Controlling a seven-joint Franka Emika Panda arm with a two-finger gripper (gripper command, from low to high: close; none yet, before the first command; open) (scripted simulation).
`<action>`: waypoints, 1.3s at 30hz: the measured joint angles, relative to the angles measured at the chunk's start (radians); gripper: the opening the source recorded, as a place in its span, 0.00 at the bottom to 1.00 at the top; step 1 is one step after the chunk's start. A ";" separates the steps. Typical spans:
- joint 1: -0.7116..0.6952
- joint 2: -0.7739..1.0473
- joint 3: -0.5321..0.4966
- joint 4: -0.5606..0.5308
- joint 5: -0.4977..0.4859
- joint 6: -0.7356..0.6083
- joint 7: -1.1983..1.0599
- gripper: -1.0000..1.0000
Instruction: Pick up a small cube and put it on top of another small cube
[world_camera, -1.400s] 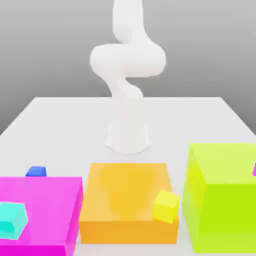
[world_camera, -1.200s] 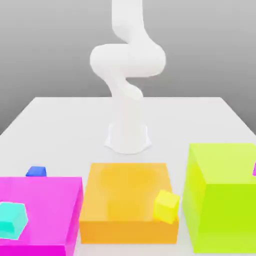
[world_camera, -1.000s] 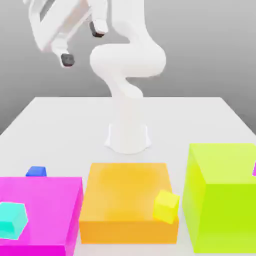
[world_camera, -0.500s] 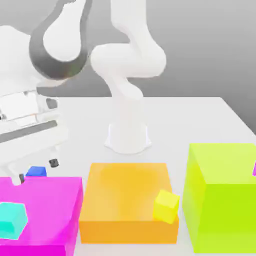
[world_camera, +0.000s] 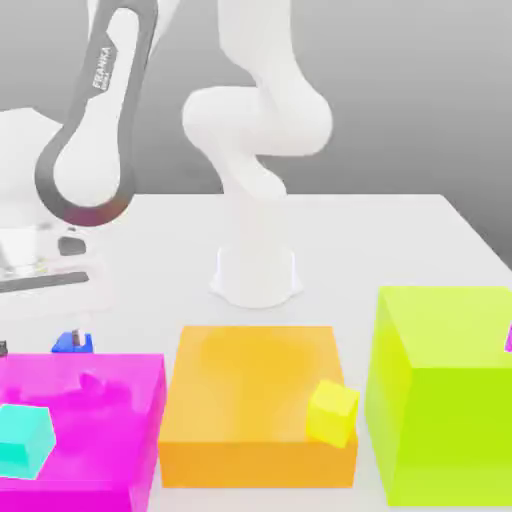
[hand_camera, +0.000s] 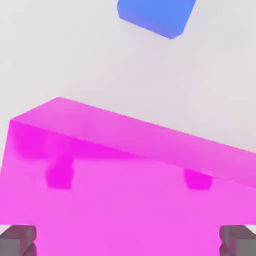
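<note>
A plain grey backdrop (world_camera: 420, 90) fills the space behind, paler toward the top and darker lower down. In front of it lies a flat white tabletop (world_camera: 380, 240), its far edge straight and its sides widening toward me. The light is soft and even, casting only faint shadows.

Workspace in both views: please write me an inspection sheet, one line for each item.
Surface: white table, arm base standing on it.
Job's things: small blue cube on the table behind the magenta block; cyan small cube at the magenta block's front; yellow small cube at the orange block.
Clutter: lime block at the exterior view's right.
Gripper: gripper open, fingertips wide apart above the magenta block, holding nothing.
Cables: nothing seen.
Surroundings: plain grey backdrop.
</note>
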 joint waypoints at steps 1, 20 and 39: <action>0.000 0.000 0.000 0.000 0.000 0.000 0.000 0.50; 0.045 0.270 -0.156 -0.109 -0.039 0.132 0.260 0.50; -0.162 0.295 0.095 -0.069 0.188 0.213 0.085 0.00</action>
